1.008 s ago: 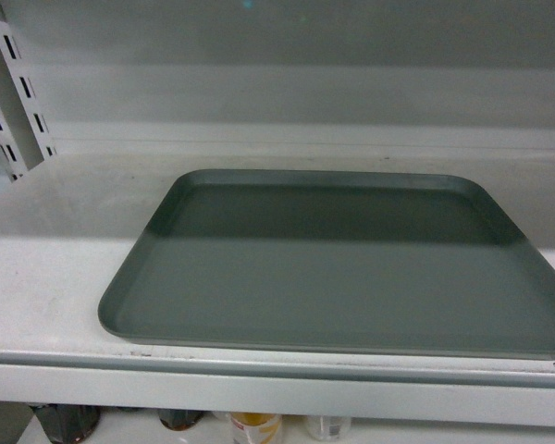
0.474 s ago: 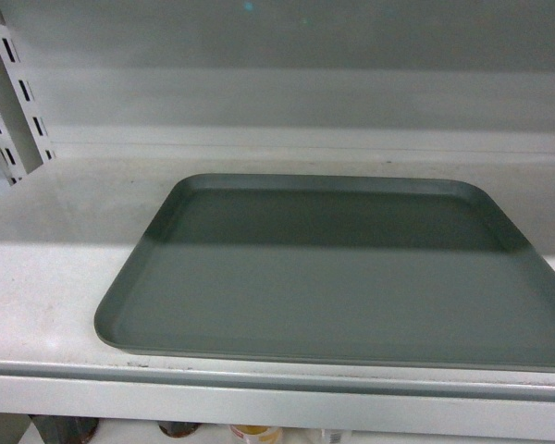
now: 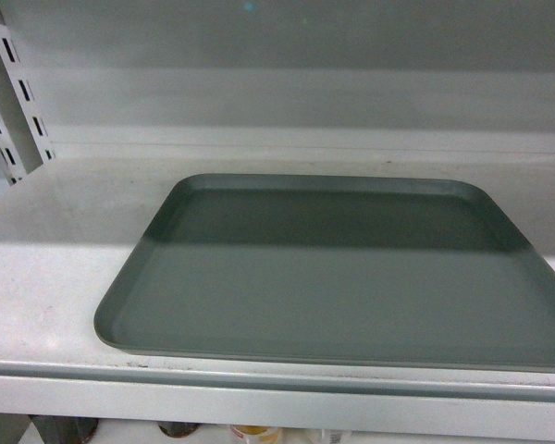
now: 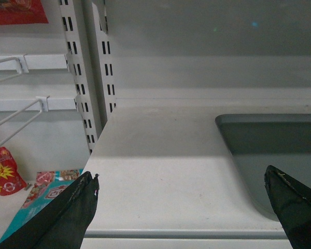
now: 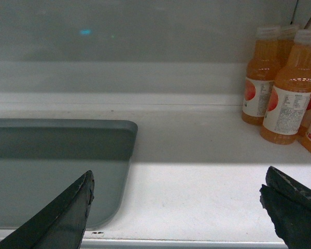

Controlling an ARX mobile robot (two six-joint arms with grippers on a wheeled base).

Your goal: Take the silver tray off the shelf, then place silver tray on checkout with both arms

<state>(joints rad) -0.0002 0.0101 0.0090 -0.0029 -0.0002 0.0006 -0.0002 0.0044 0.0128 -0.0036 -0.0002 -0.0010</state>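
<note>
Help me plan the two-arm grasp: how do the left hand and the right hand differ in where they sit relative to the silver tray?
The left hand faces bare shelf at the silver tray's left edge, with its right finger over the tray. The right hand mirrors this at the tray's right edge, with its left finger over the tray. Orange juice bottles stand beyond the right hand only. Both are open near the front lip, touching nothing.
</note>
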